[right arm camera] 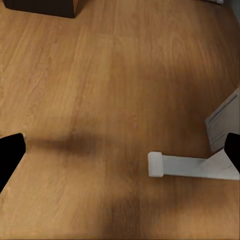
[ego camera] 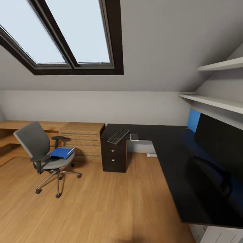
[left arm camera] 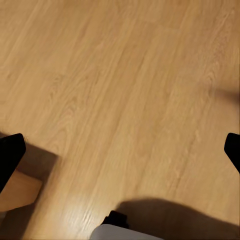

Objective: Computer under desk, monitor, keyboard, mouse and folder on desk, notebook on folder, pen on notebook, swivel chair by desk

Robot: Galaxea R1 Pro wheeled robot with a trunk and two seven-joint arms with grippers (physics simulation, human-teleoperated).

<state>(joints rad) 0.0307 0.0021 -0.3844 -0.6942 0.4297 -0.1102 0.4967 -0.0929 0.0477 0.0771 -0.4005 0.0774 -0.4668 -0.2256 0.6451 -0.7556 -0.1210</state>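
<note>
- Head view: an attic bedroom with a skylight (ego camera: 67,33) in the sloped ceiling. The black L-shaped desk (ego camera: 168,152) runs from the far wall along the right side; its drawer unit (ego camera: 114,156) stands under the far end, next to a light wooden chest (ego camera: 82,140).
- Head view, desk top: the keyboard (ego camera: 118,136) lies at an angle on the far end above the drawer unit, w/ a small pale flat object (ego camera: 134,136) just beside it — too small to identify. The monitor (ego camera: 219,141) stands on the right wing of the desk, its curved foot (ego camera: 216,175) on the glossy top; a blue panel (ego camera: 193,120) shows behind its far edge.
- Head view, floor: the swivel chair (ego camera: 42,152) stands on the wood floor (ego camera: 101,202) at left, well apart from the desk, near the chest. The blue folder (ego camera: 62,153) lies on its seat. Two white shelves (ego camera: 219,84) hang on the right wall.
- Left wrist view: the left gripper (left arm camera: 120,150) hangs over bare floor, dark fingertips (left arm camera: 10,155) at opposite edges of frame, spread wide — released, nothing between them. A white-and-black part of the robot (left arm camera: 120,230) shows near the edge.
- Right wrist view: the right gripper (right arm camera: 120,155) is likewise spread apart over the floor, holding nothing; a white leg-like bar (right arm camera: 190,166) lies ahead of it, and the base of a dark unit (right arm camera: 40,7) sits at the far corner.
</note>
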